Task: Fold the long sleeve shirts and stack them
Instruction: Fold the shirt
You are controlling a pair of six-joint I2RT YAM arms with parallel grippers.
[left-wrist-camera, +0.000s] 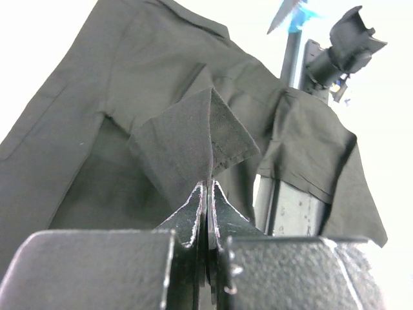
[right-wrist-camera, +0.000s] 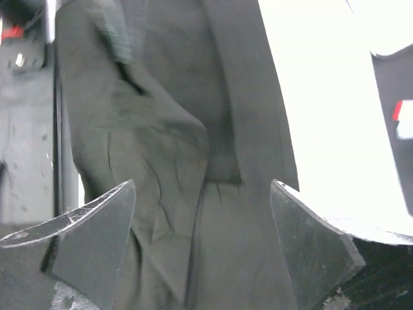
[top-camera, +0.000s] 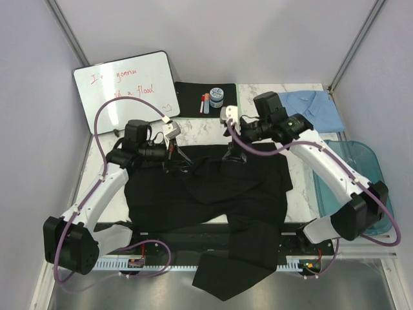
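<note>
Status: I'm on the black shirt (top-camera: 213, 197). It lies spread across the middle of the table (top-camera: 206, 126), rumpled, and one part hangs off the near edge over the arm bases. No clean fold in it yet, so I'd call the task early.

Left gripper (left-wrist-camera: 208, 186): jaws together, pinching a peak of black cloth near the middle of the shirt, held up off the table. In the wrist view the fabric tents up straight from the tips, so the hold looks real.

Right gripper (right-wrist-camera: 203, 194): jaws wide apart, nothing between them. It sits over the far-right part of the same shirt with cloth right below. I can't tell from the wrist view whether the tips touch it.

Blue shirt (top-camera: 316, 108): far-right corner of the table, well apart from the black one, collar showing. It looks compact, but I can't confirm it's properly folded.

My read is that the step in hand is bringing the right gripper to the cloth the left one holds up so both arms can move the shirt together.

What the next move needs:
- Right arm goes left to the raised cloth beside the left gripper, and closes on one layer only.
- The grip should line up with the left one, or the fold will skew.
- Both arms lift evenly. The overhanging part may drag or catch on the rail at the near edge.
- Stay clear of the mat (top-camera: 188, 90) with the markers, just past the far edge, and the tray (top-camera: 362, 161) on the right.
</note>
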